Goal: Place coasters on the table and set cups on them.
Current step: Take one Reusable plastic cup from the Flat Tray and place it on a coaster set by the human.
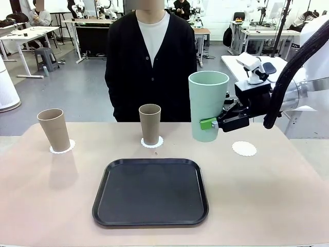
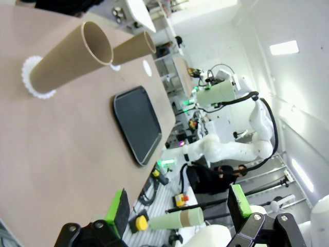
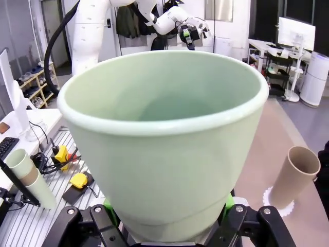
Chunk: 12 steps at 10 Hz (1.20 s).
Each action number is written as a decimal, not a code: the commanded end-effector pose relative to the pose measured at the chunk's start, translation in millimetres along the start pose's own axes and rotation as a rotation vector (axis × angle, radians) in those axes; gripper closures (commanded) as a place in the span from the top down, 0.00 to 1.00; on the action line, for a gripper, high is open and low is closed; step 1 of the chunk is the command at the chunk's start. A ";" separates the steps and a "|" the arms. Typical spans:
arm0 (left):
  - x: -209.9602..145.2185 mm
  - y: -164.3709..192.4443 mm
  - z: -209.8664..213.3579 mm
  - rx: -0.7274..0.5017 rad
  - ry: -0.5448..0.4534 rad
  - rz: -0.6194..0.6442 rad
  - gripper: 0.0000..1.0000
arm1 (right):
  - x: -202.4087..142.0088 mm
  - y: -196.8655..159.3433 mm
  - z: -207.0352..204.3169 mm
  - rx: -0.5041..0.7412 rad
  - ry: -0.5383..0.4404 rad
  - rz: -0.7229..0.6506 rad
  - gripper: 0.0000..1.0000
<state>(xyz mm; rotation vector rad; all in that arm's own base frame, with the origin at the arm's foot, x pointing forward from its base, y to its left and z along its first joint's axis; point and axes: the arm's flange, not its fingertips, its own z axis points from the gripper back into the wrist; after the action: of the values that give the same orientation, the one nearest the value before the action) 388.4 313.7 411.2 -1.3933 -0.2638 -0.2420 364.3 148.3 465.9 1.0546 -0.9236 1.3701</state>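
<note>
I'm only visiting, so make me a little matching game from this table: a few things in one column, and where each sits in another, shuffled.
Things:
1. mint green cup
2. left tan cup
3. black tray
4. bare coaster

Places:
A. flat on the table, nothing on it, at the robot's right
B. standing on a coaster at the robot's left
C. held above the table between the right gripper fingers
D. middle of the near side of the table

Pairs: 1-C, 2-B, 3-D, 4-A

mint cup (image 1: 207, 105), tan cups (image 1: 54, 129), black tray (image 1: 150, 192)
</note>
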 end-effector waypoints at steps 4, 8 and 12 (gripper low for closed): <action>-0.1 -1.2 1.2 0.008 -0.001 0.014 1.00 | -4.6 -36.8 36.9 -0.042 -0.059 -0.013 0.81; -0.1 -1.2 1.2 0.008 -0.001 0.014 1.00 | -24.5 -118.2 160.7 -0.207 -0.097 -0.088 0.81; -0.1 -1.2 1.2 0.008 -0.001 0.014 1.00 | -60.2 -151.7 247.7 -0.289 -0.082 -0.134 0.81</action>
<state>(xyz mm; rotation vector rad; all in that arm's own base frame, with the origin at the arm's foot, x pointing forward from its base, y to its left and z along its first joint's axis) 387.8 314.4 411.2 -1.3934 -0.2650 -0.2406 519.1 -61.7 473.1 0.9428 -1.0718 1.0783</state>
